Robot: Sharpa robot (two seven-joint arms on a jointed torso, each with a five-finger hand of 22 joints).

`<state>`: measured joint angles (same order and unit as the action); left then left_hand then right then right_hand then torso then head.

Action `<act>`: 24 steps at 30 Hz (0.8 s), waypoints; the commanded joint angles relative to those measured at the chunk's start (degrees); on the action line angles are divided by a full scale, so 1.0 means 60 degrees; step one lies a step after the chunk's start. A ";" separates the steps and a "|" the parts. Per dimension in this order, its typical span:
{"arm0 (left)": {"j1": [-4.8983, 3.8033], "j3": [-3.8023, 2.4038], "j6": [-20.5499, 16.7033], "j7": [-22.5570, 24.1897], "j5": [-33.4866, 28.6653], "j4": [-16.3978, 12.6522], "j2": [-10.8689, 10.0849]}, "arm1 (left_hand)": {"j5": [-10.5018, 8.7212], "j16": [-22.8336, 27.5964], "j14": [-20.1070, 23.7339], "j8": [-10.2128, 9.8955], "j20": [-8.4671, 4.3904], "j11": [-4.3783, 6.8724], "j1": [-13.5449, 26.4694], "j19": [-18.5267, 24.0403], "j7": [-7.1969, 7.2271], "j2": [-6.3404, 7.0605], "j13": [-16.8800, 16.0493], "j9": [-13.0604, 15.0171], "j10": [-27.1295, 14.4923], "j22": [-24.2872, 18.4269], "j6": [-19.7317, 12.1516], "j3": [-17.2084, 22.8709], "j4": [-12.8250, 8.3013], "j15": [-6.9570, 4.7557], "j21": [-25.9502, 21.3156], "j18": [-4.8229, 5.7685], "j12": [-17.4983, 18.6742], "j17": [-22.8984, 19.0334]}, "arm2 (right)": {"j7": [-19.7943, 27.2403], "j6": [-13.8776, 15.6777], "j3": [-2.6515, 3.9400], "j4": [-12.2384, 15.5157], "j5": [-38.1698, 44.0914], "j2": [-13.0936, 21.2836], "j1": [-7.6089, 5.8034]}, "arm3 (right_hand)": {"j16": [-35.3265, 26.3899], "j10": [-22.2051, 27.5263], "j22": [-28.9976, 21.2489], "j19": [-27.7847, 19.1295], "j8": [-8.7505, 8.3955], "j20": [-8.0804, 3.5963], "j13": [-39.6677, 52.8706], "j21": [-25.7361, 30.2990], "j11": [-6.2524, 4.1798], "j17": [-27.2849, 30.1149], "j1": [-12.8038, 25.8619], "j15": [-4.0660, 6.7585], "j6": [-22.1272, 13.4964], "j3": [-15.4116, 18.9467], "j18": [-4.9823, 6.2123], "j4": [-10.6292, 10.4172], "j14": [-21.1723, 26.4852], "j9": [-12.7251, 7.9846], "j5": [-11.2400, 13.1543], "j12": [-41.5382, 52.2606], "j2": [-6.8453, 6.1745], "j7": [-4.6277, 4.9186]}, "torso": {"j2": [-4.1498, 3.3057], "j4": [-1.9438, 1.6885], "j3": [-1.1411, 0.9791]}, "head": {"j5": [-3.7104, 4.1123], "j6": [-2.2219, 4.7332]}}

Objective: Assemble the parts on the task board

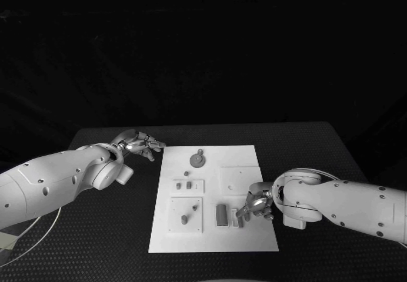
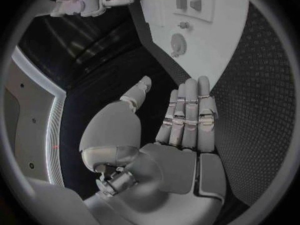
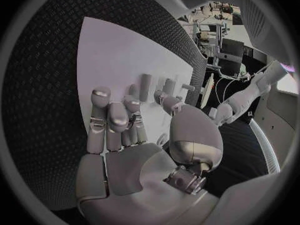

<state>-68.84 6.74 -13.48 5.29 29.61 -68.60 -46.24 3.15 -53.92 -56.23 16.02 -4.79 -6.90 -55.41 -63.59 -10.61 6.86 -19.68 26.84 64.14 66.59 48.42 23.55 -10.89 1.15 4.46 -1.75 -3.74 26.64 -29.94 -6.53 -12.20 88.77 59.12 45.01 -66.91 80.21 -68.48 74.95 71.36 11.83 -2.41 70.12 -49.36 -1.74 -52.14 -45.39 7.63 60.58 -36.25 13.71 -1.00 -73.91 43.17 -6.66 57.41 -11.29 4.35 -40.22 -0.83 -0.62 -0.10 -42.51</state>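
Task board (image 1: 242, 155), a white plate, lies flat in the middle of the black bench (image 1: 305, 147), long side running away from the robot. Parts on it look grey: a round disc part (image 1: 197, 159) with a small stem sits near the far edge, left of centre; below it a small square panel carries two short pegs (image 1: 183, 185); nearer still a larger square panel (image 1: 186, 214) holds a small oval piece (image 1: 184, 219) and a tiny one just above it. A long block (image 1: 221, 215) lies flat in the near middle of the board, with a second slim piece (image 1: 234, 217) just beside it on its right. Right hand (image 1: 257, 205) is over the near right part of the board, just beside those pieces; right wrist view shows its fingers (image 3: 109, 120) curled forward and close together, thumb (image 3: 167, 104) bent toward those pieces (image 3: 147, 82), but cannot tell whether anything is pinched or merely touched. Left hand (image 1: 140, 143) is off the board, over bare bench just beside the board's far left corner; left wrist view shows its fingers (image 2: 187, 112) straight and pressed side by side, thumb (image 2: 137, 92) held apart, palm empty. Board edge (image 2: 206, 60) and the disc part (image 2: 178, 44) lie ahead of that hand, not touching it.
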 commanded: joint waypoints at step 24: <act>-0.0011 -0.0006 0.0111 0.0035 -0.0029 -0.0037 -0.0005 | 0.0012 0.0065 0.0008 0.0063 0.0032 -0.0035 0.0137 -0.0060 -0.0019 0.0011 -0.0013 -0.0018 -0.0032 -0.0022 -0.0068 -0.0068 0.0037 -0.0019 -0.0067 -0.0127 -0.0039 0.0015 | -0.0221 -0.0322 -0.0049 -0.0394 0.0535 -0.0381 0.0329 | 0.0056 -0.0046 0.0173 -0.0003 0.0086 0.0038 -0.0005 -0.0117 -0.0028 0.0002 0.0389 0.0050 0.0077 -0.0132 0.0216 0.1233 -0.0041 0.0057 0.0045 0.0084 0.0744 0.0013 | 0.0001 0.0000 -0.0005 | 0.0013 -0.0075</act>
<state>-68.84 6.74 -13.43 5.23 29.62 -68.66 -46.33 3.15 -53.92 -56.23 16.02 -4.76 -6.90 -55.17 -63.56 -10.61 7.09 -19.68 26.79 64.14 66.53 48.42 23.39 -10.73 1.15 4.27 -1.75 -3.75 26.68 -29.58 -6.72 -11.67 86.93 60.34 42.93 -66.06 80.21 -68.50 74.96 71.55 12.32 -2.22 70.12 -49.82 -1.74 -52.15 -43.01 7.60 60.95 -37.03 13.73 6.11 -74.22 43.63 -6.66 57.64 -7.23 4.00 -40.21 -0.80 -0.64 -0.02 -42.90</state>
